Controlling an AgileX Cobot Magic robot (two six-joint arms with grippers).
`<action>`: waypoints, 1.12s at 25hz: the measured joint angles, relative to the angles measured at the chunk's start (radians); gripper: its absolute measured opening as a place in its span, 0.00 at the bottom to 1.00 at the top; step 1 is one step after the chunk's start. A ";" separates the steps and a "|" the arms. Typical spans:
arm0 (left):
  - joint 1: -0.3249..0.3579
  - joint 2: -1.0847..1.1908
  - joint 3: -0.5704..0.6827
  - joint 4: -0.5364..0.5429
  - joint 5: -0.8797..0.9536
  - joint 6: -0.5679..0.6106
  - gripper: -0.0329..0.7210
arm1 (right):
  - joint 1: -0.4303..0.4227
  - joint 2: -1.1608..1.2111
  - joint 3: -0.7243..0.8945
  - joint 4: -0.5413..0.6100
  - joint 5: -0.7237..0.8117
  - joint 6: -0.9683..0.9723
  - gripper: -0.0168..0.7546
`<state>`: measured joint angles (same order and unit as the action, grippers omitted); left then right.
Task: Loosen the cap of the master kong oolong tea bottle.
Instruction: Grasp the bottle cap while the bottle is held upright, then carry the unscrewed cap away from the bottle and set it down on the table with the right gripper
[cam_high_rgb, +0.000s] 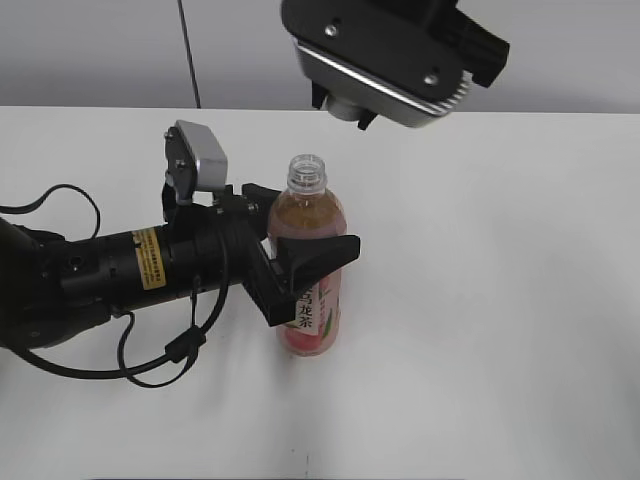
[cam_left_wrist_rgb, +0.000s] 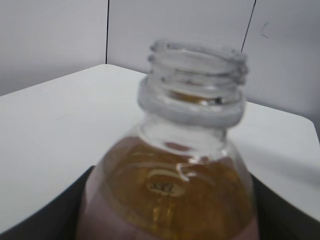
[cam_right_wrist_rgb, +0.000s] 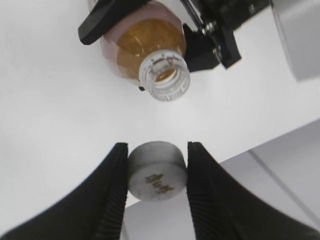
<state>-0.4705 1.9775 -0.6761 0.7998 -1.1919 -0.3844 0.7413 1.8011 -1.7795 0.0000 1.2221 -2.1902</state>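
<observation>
Black-fingered, the left gripper (cam_high_rgb: 300, 262) is clamped round the slim clear plastic bottle of amber tea (cam_high_rgb: 308, 290), steadying it upright on the white worktop (cam_high_rgb: 500, 300). Lifted clear above its open neck, the small round white ribbed cap (cam_right_wrist_rgb: 157, 177) is pinched in the right gripper (cam_right_wrist_rgb: 156, 186).

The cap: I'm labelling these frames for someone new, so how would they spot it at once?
Start at the white table, where the left pincer clamps the upright tea bottle with its neck open. The cap is off, raised above that bottle and pinched between the right pincer's black fingers. It is the only small round white disc, with a faint mark on its top.
</observation>
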 joint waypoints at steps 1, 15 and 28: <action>0.000 0.000 0.000 0.000 0.000 0.000 0.65 | -0.003 -0.002 0.000 -0.012 0.000 0.097 0.38; 0.000 0.000 0.000 -0.001 0.002 0.000 0.65 | -0.268 -0.004 0.040 -0.062 0.000 1.235 0.38; 0.000 0.000 0.000 -0.004 0.002 0.000 0.65 | -0.507 -0.003 0.368 -0.025 -0.004 1.838 0.38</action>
<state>-0.4705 1.9775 -0.6761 0.7958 -1.1902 -0.3844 0.2342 1.7982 -1.4118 -0.0252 1.2181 -0.3527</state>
